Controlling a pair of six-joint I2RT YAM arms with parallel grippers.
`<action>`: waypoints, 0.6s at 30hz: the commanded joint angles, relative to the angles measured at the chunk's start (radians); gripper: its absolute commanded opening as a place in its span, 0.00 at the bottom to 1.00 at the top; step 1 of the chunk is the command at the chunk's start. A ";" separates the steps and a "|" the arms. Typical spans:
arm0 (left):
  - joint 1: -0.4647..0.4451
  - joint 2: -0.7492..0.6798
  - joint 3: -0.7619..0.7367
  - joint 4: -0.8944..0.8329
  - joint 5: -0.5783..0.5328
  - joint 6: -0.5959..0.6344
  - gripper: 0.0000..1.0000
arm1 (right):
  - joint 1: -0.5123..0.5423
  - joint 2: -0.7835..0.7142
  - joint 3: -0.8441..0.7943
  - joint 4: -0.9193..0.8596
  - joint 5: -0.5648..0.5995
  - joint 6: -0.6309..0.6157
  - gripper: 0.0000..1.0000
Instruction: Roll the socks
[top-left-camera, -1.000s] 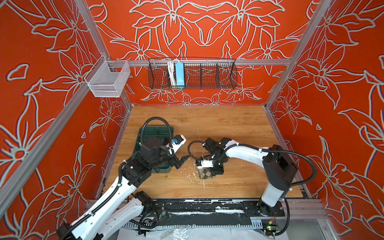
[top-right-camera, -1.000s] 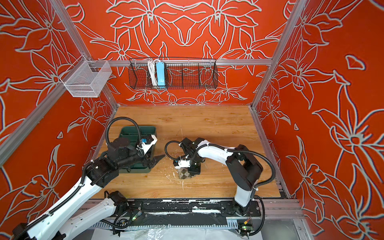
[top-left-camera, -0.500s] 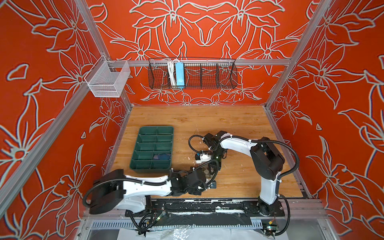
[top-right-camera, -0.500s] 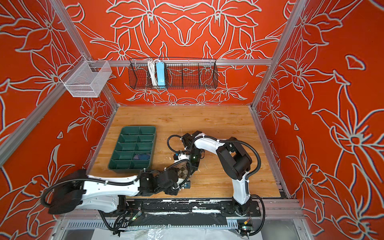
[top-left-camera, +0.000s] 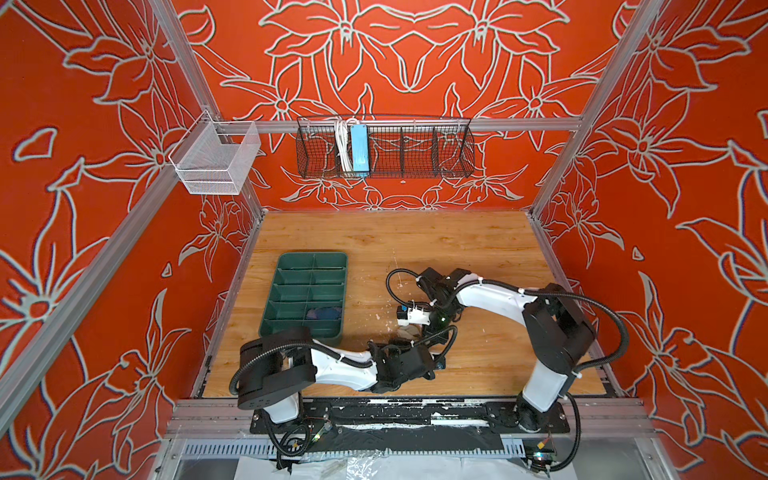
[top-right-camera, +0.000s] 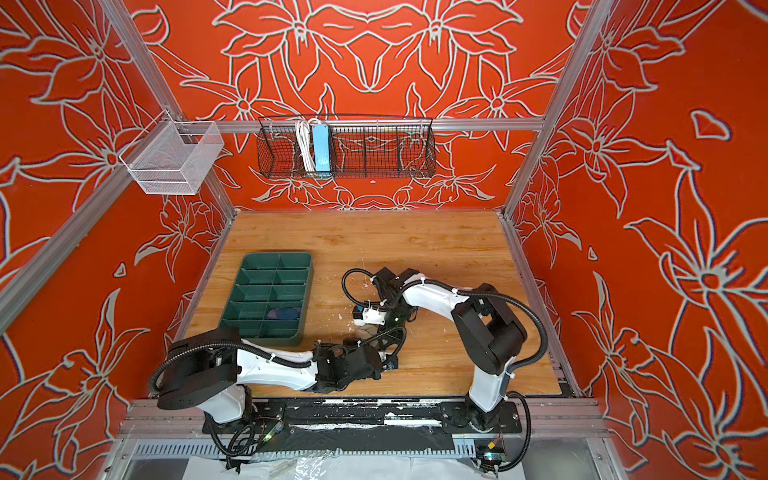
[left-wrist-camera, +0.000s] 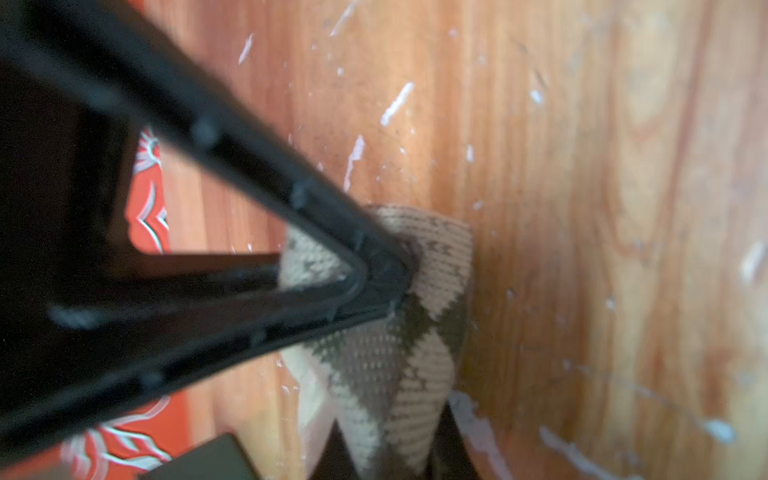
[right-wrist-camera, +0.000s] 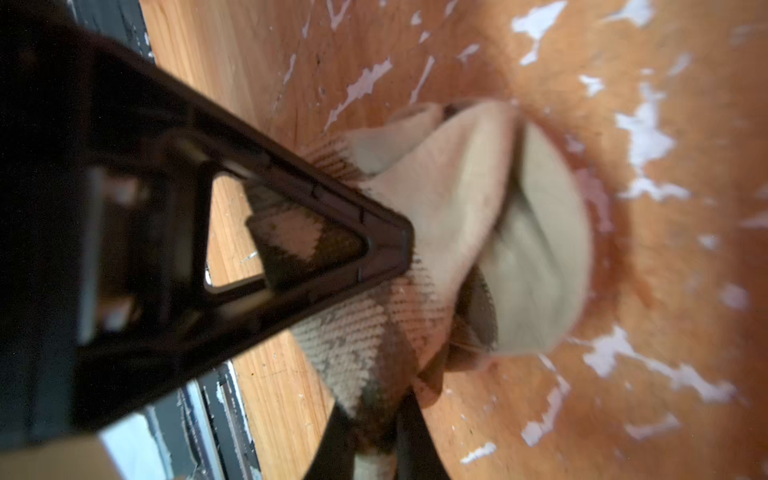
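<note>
The beige-and-brown argyle sock (left-wrist-camera: 386, 365) (right-wrist-camera: 365, 345) lies bunched on the wooden table, front of centre; in both top views only a pale bit of it (top-left-camera: 409, 331) (top-right-camera: 365, 330) shows between the two arms. My left gripper (left-wrist-camera: 395, 453) is shut on one patterned end of it. My right gripper (right-wrist-camera: 374, 444) is shut on the other side, beside the plain beige folds. Each wrist view shows the other gripper's black finger against the sock. A purple and dark blue sock (top-left-camera: 326, 311) (top-right-camera: 284, 311) lies bundled in a tray compartment.
The green compartment tray (top-left-camera: 299, 332) (top-right-camera: 259, 332) stands left of centre, just behind the left arm. A black wire basket (top-left-camera: 384, 151) hangs on the back rail and a white mesh basket (top-left-camera: 216, 158) on the left one. Red walls close in both sides; a black rail (top-left-camera: 374, 411) runs along the front.
My left arm swung from over the tray down to the table's front, reached the argyle sock and shut on it. My right gripper kept hold of the sock and shifted slightly back.
</note>
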 joint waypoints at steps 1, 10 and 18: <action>0.006 0.036 -0.020 -0.074 0.032 -0.016 0.05 | -0.032 -0.138 -0.071 0.062 -0.008 0.033 0.11; 0.091 0.007 0.100 -0.356 0.441 0.003 0.03 | -0.099 -0.663 -0.358 0.399 0.320 0.307 0.49; 0.223 0.131 0.331 -0.690 0.786 0.012 0.04 | -0.105 -1.256 -0.531 0.674 0.622 0.295 0.81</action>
